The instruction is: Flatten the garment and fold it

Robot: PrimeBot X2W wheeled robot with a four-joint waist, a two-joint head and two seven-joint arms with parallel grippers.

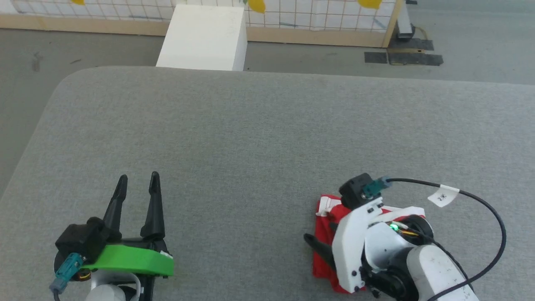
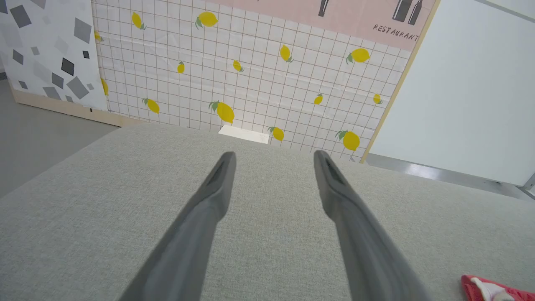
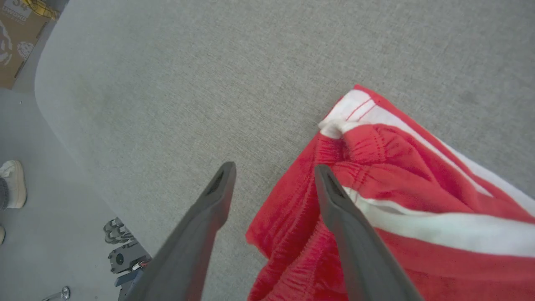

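Grey padded tabletop [image 1: 267, 138] holds the garment [image 3: 418, 200] at its near right — doubled over but rumpled, folding seemingly unfinished — partly beneath the right gripper [image 3: 273, 167], spread wide and empty, like the idle left gripper [image 1: 138, 175].

Robot test lab staged as a mock room, printed lemon-tile backdrop [image 2: 250, 83] on a wooden frame [image 1: 104, 26] beyond the far edge of the grey fabric-covered table [image 1: 267, 138], "RESTAURANT" poster [image 2: 395, 33] above it, black tape patches [image 1: 413, 58] on bare floor [image 1: 104, 50], cardboard box [image 3: 16, 37] off one corner.
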